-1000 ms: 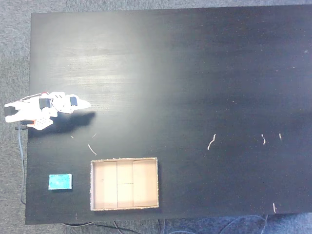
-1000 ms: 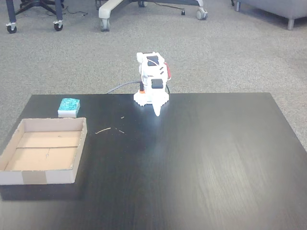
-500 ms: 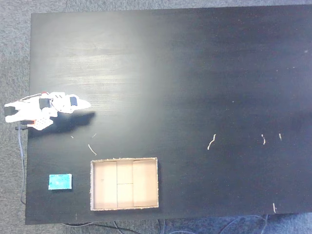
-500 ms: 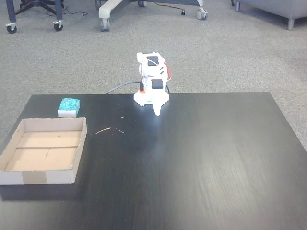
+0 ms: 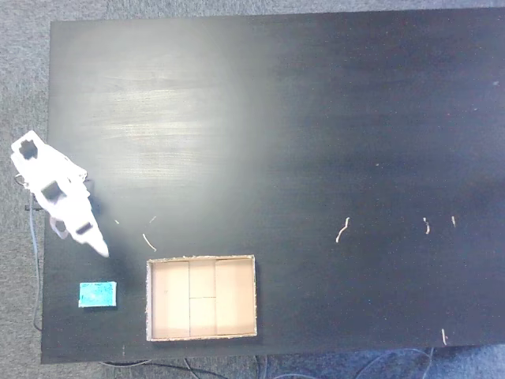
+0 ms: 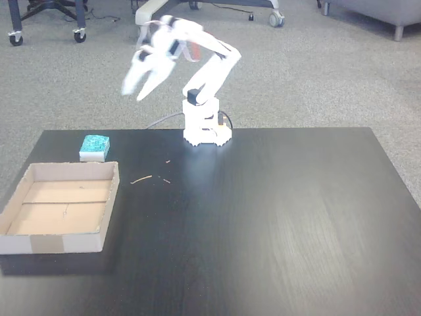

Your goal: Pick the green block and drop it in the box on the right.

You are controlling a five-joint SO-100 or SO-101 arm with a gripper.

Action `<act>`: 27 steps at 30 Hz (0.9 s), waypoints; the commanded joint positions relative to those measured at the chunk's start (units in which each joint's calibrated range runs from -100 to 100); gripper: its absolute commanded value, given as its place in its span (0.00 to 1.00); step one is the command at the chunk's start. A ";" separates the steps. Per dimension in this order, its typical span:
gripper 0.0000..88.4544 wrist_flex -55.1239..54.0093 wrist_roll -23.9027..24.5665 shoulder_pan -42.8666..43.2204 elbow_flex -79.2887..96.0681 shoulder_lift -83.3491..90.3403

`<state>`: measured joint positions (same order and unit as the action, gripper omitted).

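Our gripper is hanging high in the air with its two white fingers spread apart and nothing between them, blurred in the front-facing fixed view. From above, we are seeing the same gripper pointing down and to the right in that picture, just beside the table's left edge.

We are finding the green block lying flat on the table close to the lower left corner in the view from above, a short way below the gripper's tip and not touching it. In the front-facing view the green block is sitting at the far left of the table, below and to the left of the raised gripper.

We are seeing the box just to the right of the block in the view from above, with a narrow strip of table between them. It is an open, shallow cardboard box with seams across its bottom and nothing inside. In the front-facing view the box is resting by the left edge, in front of the block.

We are looking at a black table with a few pale scraps scattered on it. The white arm's base is standing at the far edge in the front-facing view, with grey carpet behind it.
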<state>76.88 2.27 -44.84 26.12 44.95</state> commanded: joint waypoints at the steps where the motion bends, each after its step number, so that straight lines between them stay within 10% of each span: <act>1: 0.65 3.38 1.12 -7.88 -6.81 -20.39; 20: 0.73 -8.18 0.34 -16.70 -19.05 -61.88; 27: 0.50 -1.16 -1.32 -15.70 -28.39 -70.77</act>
<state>72.61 1.64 -60.78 2.45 -22.89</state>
